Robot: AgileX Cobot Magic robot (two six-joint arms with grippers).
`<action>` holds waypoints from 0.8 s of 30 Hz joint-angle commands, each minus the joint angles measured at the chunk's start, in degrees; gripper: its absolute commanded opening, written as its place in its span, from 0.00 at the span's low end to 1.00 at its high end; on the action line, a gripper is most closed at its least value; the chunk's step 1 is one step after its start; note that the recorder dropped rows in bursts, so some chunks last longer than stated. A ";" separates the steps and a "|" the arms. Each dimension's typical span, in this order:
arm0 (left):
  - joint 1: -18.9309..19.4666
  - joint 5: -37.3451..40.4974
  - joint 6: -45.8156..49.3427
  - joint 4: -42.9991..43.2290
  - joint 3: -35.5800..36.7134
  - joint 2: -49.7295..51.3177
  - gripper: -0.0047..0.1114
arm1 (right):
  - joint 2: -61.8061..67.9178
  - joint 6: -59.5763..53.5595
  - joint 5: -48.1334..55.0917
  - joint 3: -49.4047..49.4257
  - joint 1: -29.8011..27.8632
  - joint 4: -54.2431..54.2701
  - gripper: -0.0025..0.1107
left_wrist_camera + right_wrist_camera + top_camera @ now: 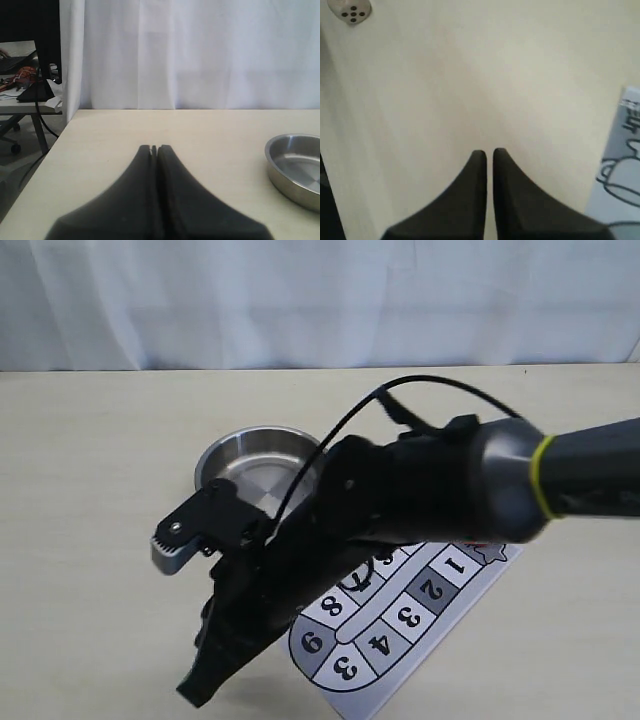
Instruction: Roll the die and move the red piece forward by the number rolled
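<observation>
The die (352,10), a small tan cube with five black pips facing up, lies on the bare table, well ahead of my right gripper (489,151) in the right wrist view. That gripper is shut to a thin slit with nothing between its fingers. In the exterior view the right arm reaches across the middle, and its gripper (197,692) points down at the table's front left. I cannot see the die in that view. My left gripper (154,146) is shut and empty, well above the table. A sliver of the red piece shows just below the right arm, at the board's star.
A steel bowl (215,455) stands behind the right arm, and the part that shows looks empty; the left wrist view also catches the bowl (280,150). The numbered game board (420,625) lies under the right arm; an edge of the board (620,170) shows beside the right gripper.
</observation>
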 commanded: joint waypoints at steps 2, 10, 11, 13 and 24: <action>-0.01 -0.75 -0.02 -0.10 -0.30 -0.06 0.04 | 5.38 -5.11 -1.56 -4.13 4.35 0.73 0.06; -0.01 -0.75 -0.02 -0.10 -0.30 -0.06 0.04 | 9.18 -15.12 -9.64 -4.96 10.02 9.59 0.06; -0.01 -0.75 -0.02 -0.10 -0.30 -0.06 0.04 | 9.70 -16.10 -10.72 -4.96 10.53 10.82 0.06; -0.01 -0.75 -0.02 -0.10 -0.30 -0.06 0.04 | 10.66 -18.92 -11.81 -5.09 11.25 13.43 0.06; -0.01 -0.75 -0.02 -0.31 -0.30 -0.06 0.04 | 16.69 -22.57 -8.76 -13.23 14.19 18.80 0.06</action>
